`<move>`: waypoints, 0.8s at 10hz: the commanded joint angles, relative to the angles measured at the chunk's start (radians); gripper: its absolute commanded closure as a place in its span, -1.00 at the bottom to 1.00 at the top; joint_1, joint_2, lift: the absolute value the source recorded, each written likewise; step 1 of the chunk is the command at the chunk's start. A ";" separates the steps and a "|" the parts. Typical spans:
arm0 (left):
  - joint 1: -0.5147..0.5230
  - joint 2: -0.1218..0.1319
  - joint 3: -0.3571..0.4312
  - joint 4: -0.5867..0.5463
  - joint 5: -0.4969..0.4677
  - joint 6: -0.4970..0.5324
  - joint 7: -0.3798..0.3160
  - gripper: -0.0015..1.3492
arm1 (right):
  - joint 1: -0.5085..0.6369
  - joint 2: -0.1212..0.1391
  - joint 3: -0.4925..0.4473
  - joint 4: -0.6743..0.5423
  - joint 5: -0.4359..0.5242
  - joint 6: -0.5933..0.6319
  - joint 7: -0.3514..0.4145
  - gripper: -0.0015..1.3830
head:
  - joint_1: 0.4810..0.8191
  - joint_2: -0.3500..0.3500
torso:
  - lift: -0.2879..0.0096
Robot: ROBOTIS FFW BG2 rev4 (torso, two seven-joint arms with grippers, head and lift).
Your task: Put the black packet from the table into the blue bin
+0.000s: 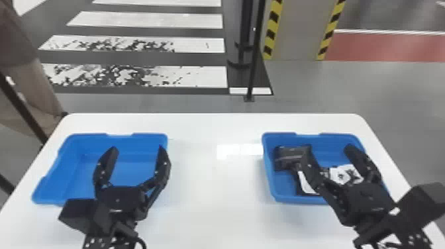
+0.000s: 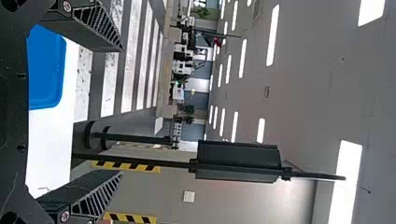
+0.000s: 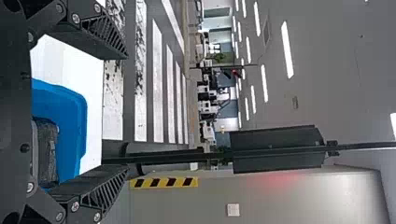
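I have both grippers out over the tabletop, one above each of two blue bins. My left gripper is spread wide over the near right part of the left bin, its fingers well apart and holding nothing; the floor of that bin shows bare blue between them. My left wrist view has the two fingers just as far apart, with a corner of blue bin beside the white tabletop. My right gripper is above the right bin, also wide open, with nothing gripped between its fingers. The black packet lies inside the right bin, up in the far left corner by the wall. One finger of my right gripper passes in front of the packet's right end in the head view; whether it touches, I cannot tell. My right wrist view shows a dark, wrinkled packet against the blue wall, with the fingers spread to either side. White packaging with dark print lies in the right bin too, partly behind my right fingers, and more white and black shows on the other side of the finger; I cannot tell how many pieces there are. Past the tabletop I see white stripes on the floor, a thin black post and a grey column edged in yellow and black.
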 commanded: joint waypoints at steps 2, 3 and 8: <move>-0.004 0.000 -0.002 0.000 -0.008 0.000 0.000 -0.86 | -0.004 0.000 0.000 -0.002 -0.002 -0.001 0.002 -0.72 | 0.27 -0.09 | 0.20; -0.004 0.000 -0.002 0.000 -0.008 0.000 0.000 -0.86 | -0.004 0.000 0.002 0.001 -0.002 -0.001 0.002 -0.72 | 0.27 -0.09 | 0.20; 0.001 0.000 0.004 0.000 -0.012 0.000 0.000 -0.86 | 0.001 -0.002 0.002 0.003 -0.010 -0.001 0.005 -0.72 | 0.27 -0.09 | 0.20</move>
